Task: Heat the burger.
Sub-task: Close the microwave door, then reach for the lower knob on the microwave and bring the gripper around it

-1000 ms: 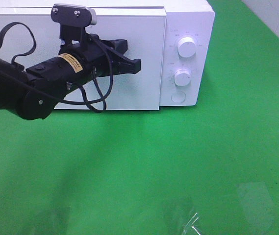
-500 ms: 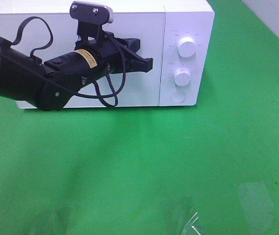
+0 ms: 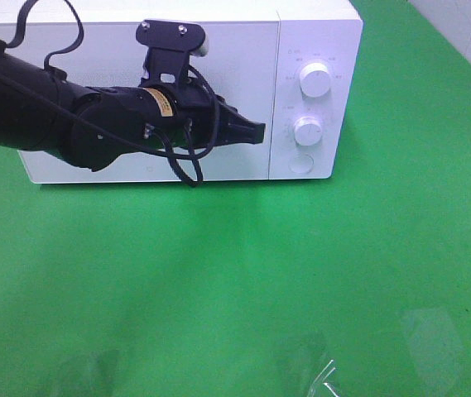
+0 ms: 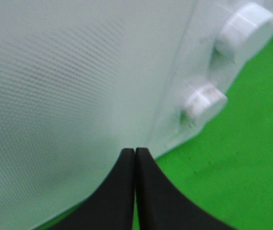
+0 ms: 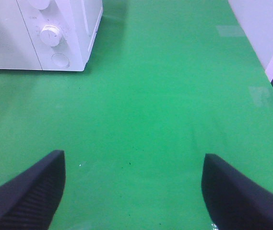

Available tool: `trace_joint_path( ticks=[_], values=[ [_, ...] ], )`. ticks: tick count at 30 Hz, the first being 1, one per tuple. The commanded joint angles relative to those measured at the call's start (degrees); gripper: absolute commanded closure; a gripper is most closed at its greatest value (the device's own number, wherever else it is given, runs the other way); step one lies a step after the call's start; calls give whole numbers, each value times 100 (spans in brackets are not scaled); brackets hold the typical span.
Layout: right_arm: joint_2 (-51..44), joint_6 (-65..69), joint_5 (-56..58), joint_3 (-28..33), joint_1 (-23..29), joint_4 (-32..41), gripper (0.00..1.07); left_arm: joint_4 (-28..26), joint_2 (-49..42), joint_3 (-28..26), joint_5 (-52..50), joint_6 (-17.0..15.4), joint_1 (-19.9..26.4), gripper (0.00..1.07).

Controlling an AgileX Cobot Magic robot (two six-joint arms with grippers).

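The burger is out of view. The white microwave (image 3: 318,33) stands at the back of the green table with its door (image 3: 243,50) flush against the body. My left gripper (image 3: 260,132) is shut with nothing in it. Its tips sit at the door's right edge, just left of the control panel. In the left wrist view the two black fingers of the left gripper (image 4: 135,151) press together against the meshed door (image 4: 69,86). My right gripper (image 5: 132,160) is open and empty above bare green cloth, well away from the microwave (image 5: 74,28).
The control panel carries an upper knob (image 3: 314,78), a lower knob (image 3: 308,130) and a round button (image 3: 300,163). Green cloth (image 3: 235,281) covers the table in front and to the right. A crumpled clear wrapper (image 3: 322,380) lies at the front edge.
My left arm has swept right along the microwave's front, shut the whole time. The door, which stood out from the body, now lies flush. The right gripper is unchanged.
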Motion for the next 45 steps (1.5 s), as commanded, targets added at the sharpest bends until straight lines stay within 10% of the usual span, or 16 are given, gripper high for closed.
trace_joint_path(
  ticks=[1,5,6,9,32,45],
  values=[
    [-155,-69,-63,23,-40,17,32,-29,-149,-52,430,-34,-109,102],
    [-155,-69,-63,23,-40,17,32,-29,-407,-52,1467,0,-378,68],
    [-155,-69,-63,23,-40,17,32,-29,-527,-52,1977,0,-493,39],
    [-155,-69,-63,23,-40,17,32,-34,-619,-52,2647,0,-596,6],
    [-155,-69,-63,23,-40,17,32,241,-2011,-63,7082,-212,-430,6],
    [-155,-63,-63,23,-40,17,32,97,-3123,-63,8388,189,2034,7]
  ],
)
